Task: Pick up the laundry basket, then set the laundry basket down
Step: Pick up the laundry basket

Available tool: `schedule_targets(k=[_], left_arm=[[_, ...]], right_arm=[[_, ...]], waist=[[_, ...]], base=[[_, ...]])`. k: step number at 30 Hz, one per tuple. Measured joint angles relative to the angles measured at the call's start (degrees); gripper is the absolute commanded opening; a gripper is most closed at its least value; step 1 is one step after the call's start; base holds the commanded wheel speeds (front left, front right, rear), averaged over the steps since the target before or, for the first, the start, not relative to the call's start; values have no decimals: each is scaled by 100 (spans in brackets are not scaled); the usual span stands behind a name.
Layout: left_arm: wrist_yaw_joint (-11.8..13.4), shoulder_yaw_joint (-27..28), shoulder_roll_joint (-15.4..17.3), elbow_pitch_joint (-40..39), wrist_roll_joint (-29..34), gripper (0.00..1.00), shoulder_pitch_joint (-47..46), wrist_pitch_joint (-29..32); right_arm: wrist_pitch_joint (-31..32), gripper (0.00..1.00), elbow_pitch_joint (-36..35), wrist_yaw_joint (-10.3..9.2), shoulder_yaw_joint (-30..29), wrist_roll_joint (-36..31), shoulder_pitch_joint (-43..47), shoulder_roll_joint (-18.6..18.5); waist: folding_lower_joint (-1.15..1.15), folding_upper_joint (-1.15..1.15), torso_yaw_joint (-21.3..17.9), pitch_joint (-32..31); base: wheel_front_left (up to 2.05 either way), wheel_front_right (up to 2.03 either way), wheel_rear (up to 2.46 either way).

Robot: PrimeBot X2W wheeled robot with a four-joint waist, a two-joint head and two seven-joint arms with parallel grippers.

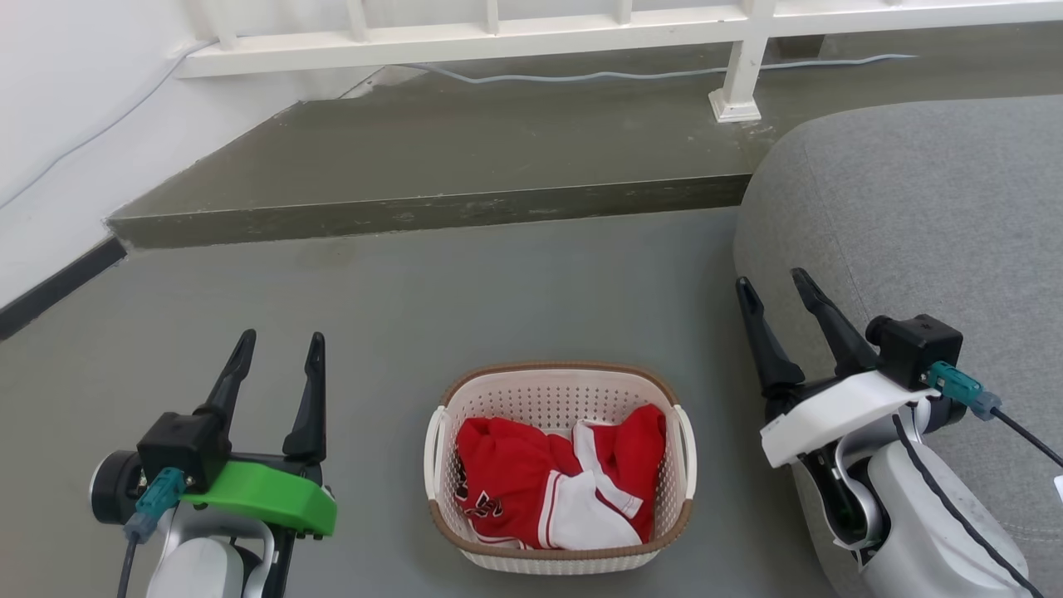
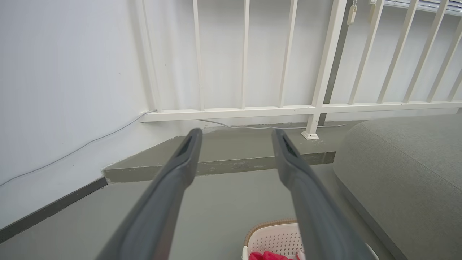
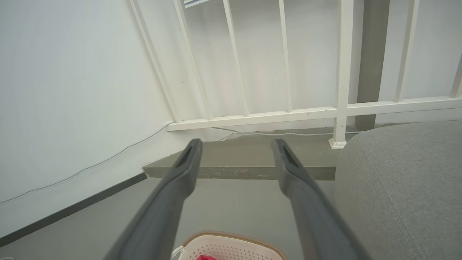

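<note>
The grey floor [image 1: 415, 291] runs up to a raised step [image 1: 465, 149] under a white railing [image 1: 498, 37], with a grey upholstered seat [image 1: 913, 191] at the right. The laundry basket [image 1: 555, 367] stands on the floor between the 2 arms, near the seat, holding what looks like a red-and-white jersey [image 1: 531, 482]; its print is too small to read.

The left gripper [image 1: 281, 336] and the right gripper [image 1: 770, 278] flank the basket, each well apart from it, jaws spread and holding nothing. By my reading the pickup has not begun. The next move calls for both grippers to come in and down to the 2 loop handles [image 1: 432, 453].

The head view gives both handles and the load. The wrist views give the railing's upright bars, and of the basket just its far end and a bit of the red cloth.
</note>
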Motion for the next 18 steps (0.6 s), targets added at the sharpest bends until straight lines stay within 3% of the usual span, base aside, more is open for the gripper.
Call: schedule_targets(k=[18], left_arm=[[-26, 113, -53, -91, 0, 100, -68, 0]], right_arm=[[-1, 100, 46, -51, -149, -101, -25, 35]], waist=[[0, 0, -85, 395]], base=[[0, 0, 0]])
